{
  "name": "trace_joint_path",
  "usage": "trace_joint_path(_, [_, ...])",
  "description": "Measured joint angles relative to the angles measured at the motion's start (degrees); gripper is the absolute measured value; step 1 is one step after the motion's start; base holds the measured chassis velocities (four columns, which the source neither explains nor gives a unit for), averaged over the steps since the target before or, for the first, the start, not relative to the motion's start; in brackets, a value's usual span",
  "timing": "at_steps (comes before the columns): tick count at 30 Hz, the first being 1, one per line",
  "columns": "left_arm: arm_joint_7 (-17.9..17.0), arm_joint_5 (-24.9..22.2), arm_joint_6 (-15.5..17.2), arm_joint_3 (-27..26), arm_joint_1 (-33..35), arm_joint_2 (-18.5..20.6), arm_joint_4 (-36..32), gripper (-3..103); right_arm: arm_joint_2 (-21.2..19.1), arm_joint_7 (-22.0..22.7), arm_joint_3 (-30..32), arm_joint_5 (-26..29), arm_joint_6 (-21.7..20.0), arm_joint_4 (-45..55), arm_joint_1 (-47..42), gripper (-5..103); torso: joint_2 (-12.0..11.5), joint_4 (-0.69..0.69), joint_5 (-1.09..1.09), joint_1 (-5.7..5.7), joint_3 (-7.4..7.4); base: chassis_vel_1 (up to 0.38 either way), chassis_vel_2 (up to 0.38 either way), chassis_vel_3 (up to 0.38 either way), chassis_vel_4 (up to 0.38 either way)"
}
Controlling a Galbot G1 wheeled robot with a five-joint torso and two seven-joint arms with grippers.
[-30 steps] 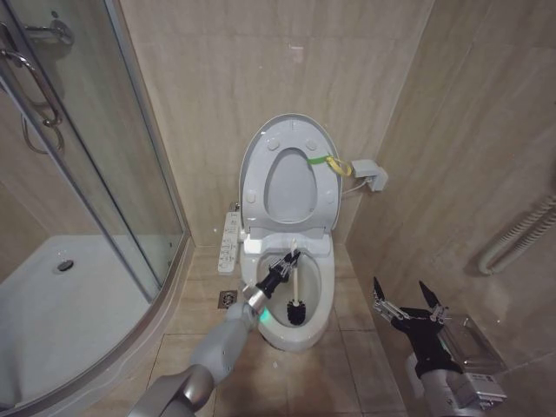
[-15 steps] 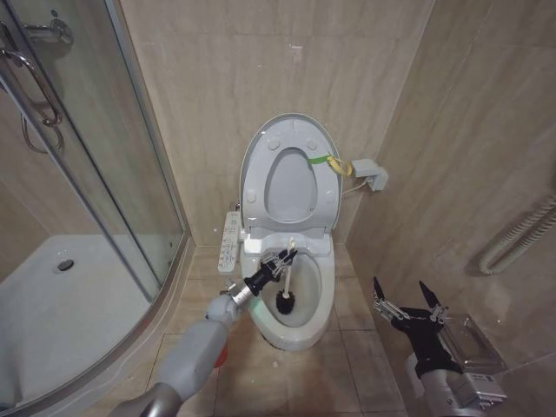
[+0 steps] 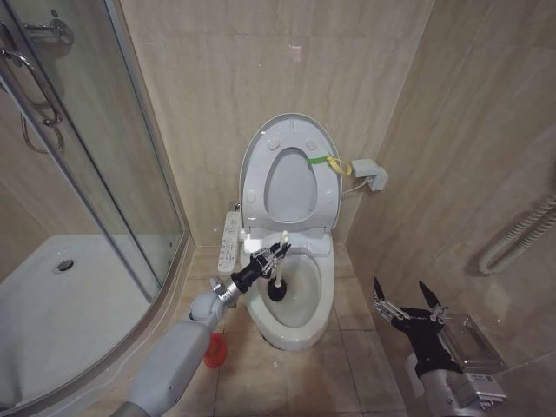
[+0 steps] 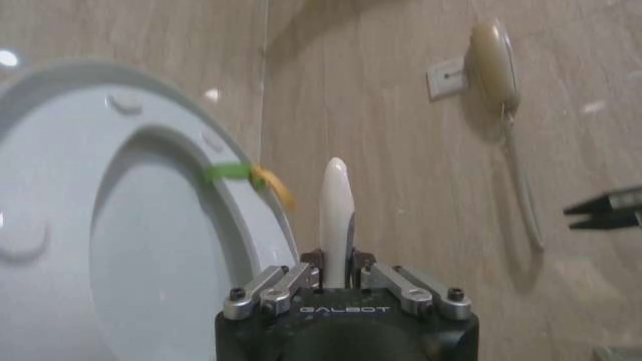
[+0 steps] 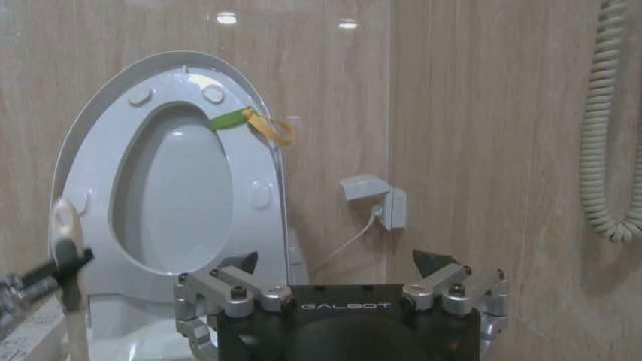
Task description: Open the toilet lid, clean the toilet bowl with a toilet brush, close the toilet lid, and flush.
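The toilet brush [image 3: 279, 271] stands nearly upright in the toilet bowl [image 3: 300, 323], handle up, bristles down, clenched by the left gripper [image 3: 276, 254]. The toilet lid [image 3: 288, 172] leans open behind. The right gripper [image 3: 408, 306] hovers spread wide, well apart by the wall.

White toilet bowl [image 3: 306, 323] and white toilet lid [image 3: 287, 129] with a yellow-green band [image 3: 330, 162] at its edge. The toilet brush [image 3: 279, 276] has a white handle and black bristles; its holder [image 3: 215, 350] is red. Black left gripper [image 3: 268, 258] with silver fittings on a grey arm. Beige, faintly streaked wall tiles [image 3: 217, 87].
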Motion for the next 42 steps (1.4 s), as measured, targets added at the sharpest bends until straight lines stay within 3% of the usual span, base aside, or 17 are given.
trace_joint_path(4, [-3.87, -0.38, 0.93, -0.02, 0.59, 1.10, -4.79, 18, 0.00, 0.00, 0.00, 0.00, 0.00, 0.00, 0.00, 100, 0.00, -0.01, 0.00, 0.00, 0.00, 0.000, 0.000, 0.000, 0.000])
trace_joint_path(6, [-8.29, -0.11, 1.57, -0.04, 1.22, 2.25, -8.79, 18, 0.00, 0.00, 0.00, 0.00, 0.00, 0.00, 0.00, 100, 0.00, -0.01, 0.01, 0.00, 0.00, 0.000, 0.000, 0.000, 0.000])
trace_joint_path(7, [-8.29, -0.11, 1.57, -0.04, 1.22, 2.25, -8.79, 18, 0.00, 0.00, 0.00, 0.00, 0.00, 0.00, 0.00, 100, 0.00, -0.01, 0.01, 0.00, 0.00, 0.000, 0.000, 0.000, 0.000])
trace_joint_path(10, [-17.19, 0.68, 2.80, -0.74, 3.66, 4.45, -15.27, 18, 0.00, 0.00, 0.00, 0.00, 0.00, 0.00, 0.00, 100, 0.01, -0.01, 0.00, 0.00, -0.01, 0.000, 0.000, 0.000, 0.000])
trace_joint_path(11, [-17.19, 0.68, 2.80, -0.74, 3.66, 4.45, -15.27, 18, 0.00, 0.00, 0.00, 0.00, 0.00, 0.00, 0.00, 100, 0.01, -0.01, 0.00, 0.00, -0.01, 0.000, 0.000, 0.000, 0.000])
trace_joint_path(14, [-22.31, 1.32, 4.26, -1.97, 6.07, 5.92, -18.82, 18, 0.00, 0.00, 0.00, 0.00, 0.00, 0.00, 0.00, 100, 0.01, 0.02, 0.00, 0.00, 0.00, 0.000, 0.000, 0.000, 0.000])
trace_joint_path(15, [-22.31, 1.32, 4.26, -1.97, 6.07, 5.92, -18.82, 18, 0.00, 0.00, 0.00, 0.00, 0.00, 0.00, 0.00, 100, 0.01, 0.02, 0.00, 0.00, 0.00, 0.000, 0.000, 0.000, 0.000])
trace_joint_path(17, [-26.57, 1.47, 5.74, -3.17, 8.39, 7.19, -22.02, 18, 0.00, 0.00, 0.00, 0.00, 0.00, 0.00, 0.00, 100, 0.01, 0.00, -0.01, 0.00, -0.01, 0.000, 0.000, 0.000, 0.000])
trace_joint_path(18, [-26.57, 1.47, 5.74, -3.17, 8.39, 7.19, -22.02, 18, 0.00, 0.00, 0.00, 0.00, 0.00, 0.00, 0.00, 100, 0.01, 0.00, -0.01, 0.00, -0.01, 0.000, 0.000, 0.000, 0.000])
trace_joint_path(20, [-33.66, 1.43, 8.73, -5.58, 13.77, 10.39, -29.31, 18, 0.00, 0.00, 0.00, 0.00, 0.00, 0.00, 0.00, 100, 0.01, -0.01, 0.00, -0.01, -0.01, 0.000, 0.000, 0.000, 0.000])
trace_joint_path(21, [-34.83, 1.43, 9.38, -6.59, 16.05, 11.53, -31.81, 18, 0.00, 0.00, 0.00, 0.00, 0.00, 0.00, 0.00, 100, 0.01, 0.01, 0.01, -0.01, -0.01, 0.000, 0.000, 0.000, 0.000])
trace_joint_path(32, [-35.49, 4.19, 9.47, -15.62, 32.86, 12.88, -40.45, 18, -0.01, -0.01, 0.00, 0.00, 0.00, 0.00, 0.00, 100, 0.01, 0.01, -0.01, -0.01, -0.01, 0.000, 0.000, 0.000, 0.000])
trace_joint_path(34, [-36.31, 5.86, 9.00, -18.97, 37.54, 11.77, -41.79, 18, 0.00, 0.00, 0.00, 0.00, 0.00, 0.00, 0.00, 100, 0.02, 0.00, 0.00, -0.01, -0.01, 0.000, 0.000, 0.000, 0.000])
trace_joint_path(42, [-38.45, 10.28, 7.27, -23.39, 45.47, 6.64, -42.19, 18, 0.00, 0.00, 0.00, 0.00, 0.00, 0.00, 0.00, 100, 0.02, 0.00, 0.00, -0.01, -0.01, 0.000, 0.000, 0.000, 0.000])
